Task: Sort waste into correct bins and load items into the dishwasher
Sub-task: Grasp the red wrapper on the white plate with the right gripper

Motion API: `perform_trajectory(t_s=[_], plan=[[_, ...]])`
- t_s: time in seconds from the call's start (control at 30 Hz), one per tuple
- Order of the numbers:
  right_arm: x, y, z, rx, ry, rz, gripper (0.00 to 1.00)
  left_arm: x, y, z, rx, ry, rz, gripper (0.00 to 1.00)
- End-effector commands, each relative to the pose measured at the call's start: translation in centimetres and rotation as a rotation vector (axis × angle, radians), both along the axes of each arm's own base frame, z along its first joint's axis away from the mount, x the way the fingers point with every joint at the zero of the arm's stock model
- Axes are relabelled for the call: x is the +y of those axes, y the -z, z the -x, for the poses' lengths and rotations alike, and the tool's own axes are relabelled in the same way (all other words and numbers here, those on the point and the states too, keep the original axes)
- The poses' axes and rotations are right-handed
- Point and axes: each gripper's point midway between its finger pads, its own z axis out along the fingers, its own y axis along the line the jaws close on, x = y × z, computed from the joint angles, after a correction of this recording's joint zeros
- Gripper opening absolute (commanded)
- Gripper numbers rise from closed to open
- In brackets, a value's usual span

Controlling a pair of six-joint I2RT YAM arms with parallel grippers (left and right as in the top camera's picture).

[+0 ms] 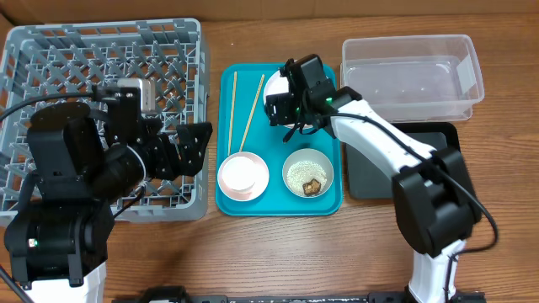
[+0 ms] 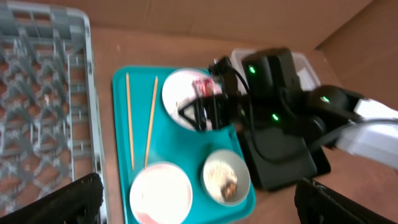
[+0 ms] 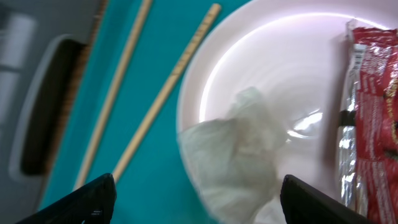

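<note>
My right gripper (image 1: 285, 108) (image 3: 199, 202) is open, low over the pale pink plate (image 1: 272, 87) (image 3: 280, 68) on the teal tray. A crumpled white tissue (image 3: 239, 155) lies on the plate between its fingers, untouched. The red-and-white wrapper (image 3: 373, 112) lies on the plate's right side. Two chopsticks (image 1: 240, 109) (image 3: 165, 93) lie left of the plate. The small pink dish (image 1: 243, 177) and the bowl (image 1: 308, 174) with rice and a brown chunk sit at the tray's front. My left gripper (image 1: 189, 147) (image 2: 199, 208) is open and empty over the grey dish rack's (image 1: 76, 67) right edge.
The teal tray (image 1: 278, 200) lies between the rack and the bins. The clear tub (image 1: 413, 44) stands at the back right, with the black tray (image 1: 379, 178) in front of it. The right arm reaches across the black tray.
</note>
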Motion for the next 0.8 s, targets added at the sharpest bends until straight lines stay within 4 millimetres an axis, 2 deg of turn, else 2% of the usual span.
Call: perform_trajectory(t_s=[0.0, 0.1, 0.17, 0.3, 0.33, 0.37, 0.47, 0.63, 0.67, 0.7, 0.77], plan=[[-0.9, 2.2, -2.5, -0.053, 0.070, 0.074, 0.78, 0.1, -0.1, 0.9, 0.011, 0.008, -0.016, 1.00], [-0.5, 2.9, -2.4, -0.038, 0.059, 0.061, 0.51, -0.2, -0.1, 1.1, 0.015, 0.022, -0.005, 1.00], [-0.3, 2.9, -2.3, -0.038, 0.055, 0.061, 0.46, -0.2, -0.1, 1.1, 0.015, 0.022, -0.005, 1.00], [-0.5, 3.0, -2.0, -0.027, 0.055, 0.067, 0.25, -0.2, -0.1, 1.1, 0.015, 0.022, -0.005, 1.00], [-0.7, 2.8, -1.9, -0.022, 0.056, 0.070, 0.10, -0.2, -0.1, 1.1, 0.015, 0.022, -0.005, 1.00], [-0.9, 2.4, -1.8, -0.020, 0.061, 0.071, 0.04, -0.2, -0.1, 1.1, 0.015, 0.022, -0.006, 1.00], [-2.1, -0.3, -2.1, -0.040, 0.099, 0.046, 0.04, -0.2, -0.1, 1.1, 0.015, 0.022, -0.006, 1.00], [-5.0, -8.3, -2.8, -0.142, 0.199, -0.051, 0.04, -0.2, -0.1, 1.0, 0.016, 0.022, -0.005, 1.00], [-5.9, -9.7, -2.8, -0.151, 0.231, -0.071, 0.04, -0.2, -0.1, 1.0, 0.017, 0.021, -0.006, 1.00], [-7.6, -11.3, -2.8, -0.153, 0.291, -0.100, 0.04, -0.2, 0.0, 1.0, 0.018, 0.021, -0.005, 1.00], [-9.8, -12.4, -3.1, -0.154, 0.353, -0.115, 0.04, -0.2, 0.0, 1.0, 0.019, 0.021, -0.005, 1.00]])
